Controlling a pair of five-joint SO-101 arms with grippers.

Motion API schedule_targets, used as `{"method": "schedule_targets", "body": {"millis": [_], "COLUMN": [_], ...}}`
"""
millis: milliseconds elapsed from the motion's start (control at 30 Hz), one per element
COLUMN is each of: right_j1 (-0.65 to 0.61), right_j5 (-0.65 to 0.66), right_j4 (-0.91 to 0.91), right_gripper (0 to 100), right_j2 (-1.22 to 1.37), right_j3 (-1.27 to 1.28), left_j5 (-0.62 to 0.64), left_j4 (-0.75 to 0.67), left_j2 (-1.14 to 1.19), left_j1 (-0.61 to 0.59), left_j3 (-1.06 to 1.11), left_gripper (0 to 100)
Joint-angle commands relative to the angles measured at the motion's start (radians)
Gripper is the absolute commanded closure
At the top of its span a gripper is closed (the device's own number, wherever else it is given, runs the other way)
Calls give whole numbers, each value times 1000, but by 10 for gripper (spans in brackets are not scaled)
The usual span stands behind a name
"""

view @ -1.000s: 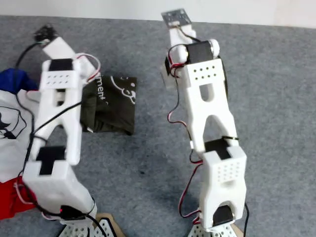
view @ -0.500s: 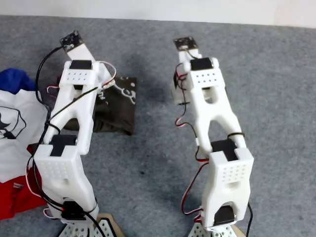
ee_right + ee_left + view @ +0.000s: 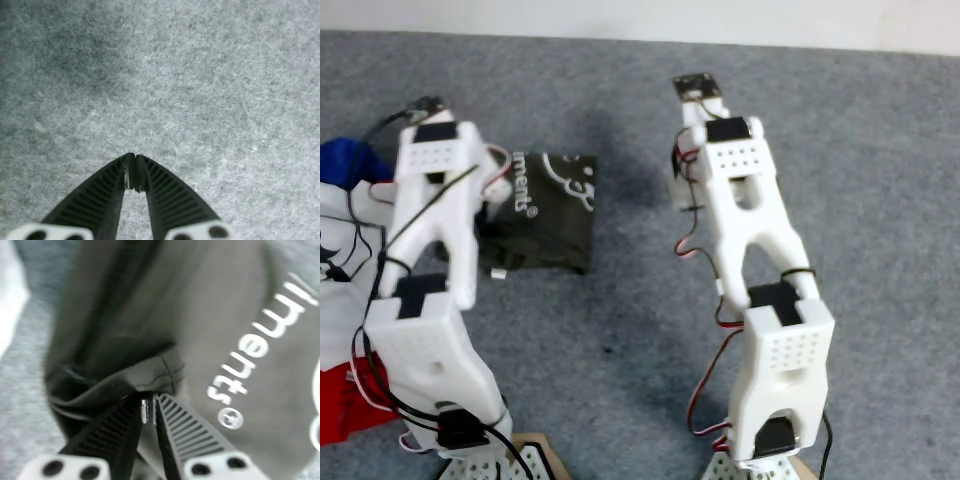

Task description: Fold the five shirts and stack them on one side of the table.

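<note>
High view first: the dark shirt (image 3: 555, 215) lies folded into a rough rectangle on the grey table (image 3: 620, 300), with white lettering (image 3: 525, 185) on top. The left arm (image 3: 430, 230) is stretched out over the side of the dark shirt that faces the other clothes, so that edge is covered by it. Just past that same side there's a loose pile: a white shirt (image 3: 340, 290) closest to the dark shirt, a blue shirt (image 3: 345, 160) poking out at the far end, and a red shirt (image 3: 345, 405) at the end nearest the arm bases. None of those three look folded. The right arm (image 3: 745, 210) is on the opposite side of the dark shirt, well apart from it, over bare table.

Left wrist view: the left gripper (image 3: 148, 405) has its jaws pressed together right at a bunched-up fold of the dark shirt (image 3: 210, 315), and it looks like it's pinching that hem. The cloth wrinkles up around the tips. The lettering (image 3: 250, 350) runs along the flat part beside the fold, and a bit of the white shirt (image 3: 10, 295) shows beyond the dark shirt's edge.

Right wrist view: the right gripper (image 3: 134, 162) is clamped shut with nothing in it, over plain grey table (image 3: 175, 75), away from the dark shirt.
</note>
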Motion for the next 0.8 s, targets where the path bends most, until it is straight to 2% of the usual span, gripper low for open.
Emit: {"method": "schedule_targets", "body": {"millis": [0,200,400,667,767], "right_j1": [4,-8,-42,-85,-119], "right_j5": [-21,-35,-41,-92,-97], "right_j4": [-15,-16,-61,-131,-165], "right_gripper": [992,992,992,985,922], "right_j2": [-68,-67,-65,-68,-64], "right_j3": [-5,-5,-10,-19,-50], "left_j5": [-17,-98,-104,-106,-106], "left_j4": [12,20,31,252,347], "left_j2": [-16,-16,-18,-16,-16], "left_j1": [-79,-142,-150,-102,-96], "left_j3": [-33,-31,-67,-320,-421], "left_gripper": [966,966,965,962,962]}}
